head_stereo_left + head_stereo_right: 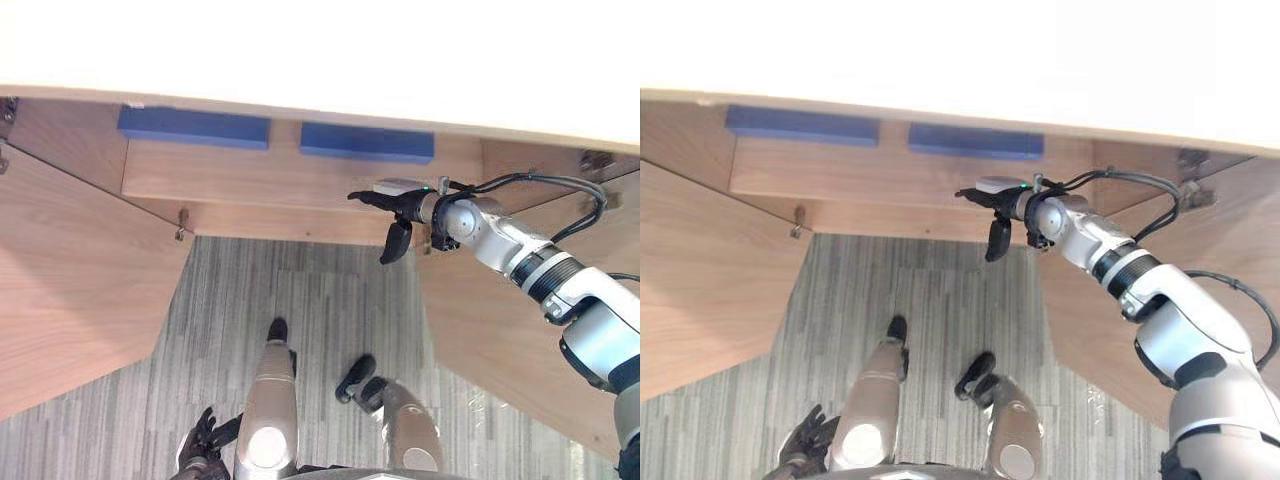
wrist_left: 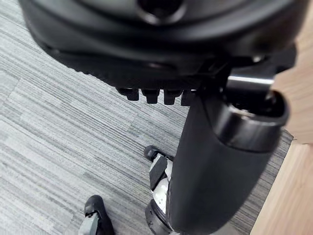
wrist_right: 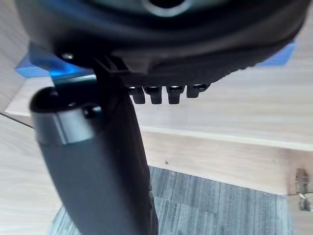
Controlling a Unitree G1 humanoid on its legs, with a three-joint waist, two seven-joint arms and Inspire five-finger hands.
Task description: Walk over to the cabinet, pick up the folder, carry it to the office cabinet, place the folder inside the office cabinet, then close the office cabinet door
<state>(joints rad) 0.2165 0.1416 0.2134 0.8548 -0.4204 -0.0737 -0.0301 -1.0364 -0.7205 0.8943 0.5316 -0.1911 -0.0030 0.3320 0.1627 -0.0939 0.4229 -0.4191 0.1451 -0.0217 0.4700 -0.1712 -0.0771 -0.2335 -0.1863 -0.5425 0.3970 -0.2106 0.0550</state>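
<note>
While both doors stand open, two blue folders are seen lying flat on the shelf (image 1: 290,175) under the pale cabinet top (image 1: 300,50). The L-end folder (image 1: 193,127) lies toward the shelf's L end and the R-end folder (image 1: 367,141) toward its R end, w/ a gap between them. The R hand (image 1: 405,206) is held just in front of the shelf's front edge, below the R-end folder & apart from it. Its fingers (image 1: 366,196) are stretched straight w/ the thumb hanging down, and nothing is gripped.

The L hand (image 1: 203,440) is seen well below the shelf, fingers relaxed & spread, empty.

The L door (image 1: 70,290) & R door (image 1: 490,330) are swung out to either side of the shelf, w/ the R arm just beside the R door. A small metal fitting (image 1: 182,225) is fixed below the shelf's L end, and a hinge (image 1: 597,160) off its R end. Grey striped carpet (image 1: 300,290) is spread below the shelf.
</note>
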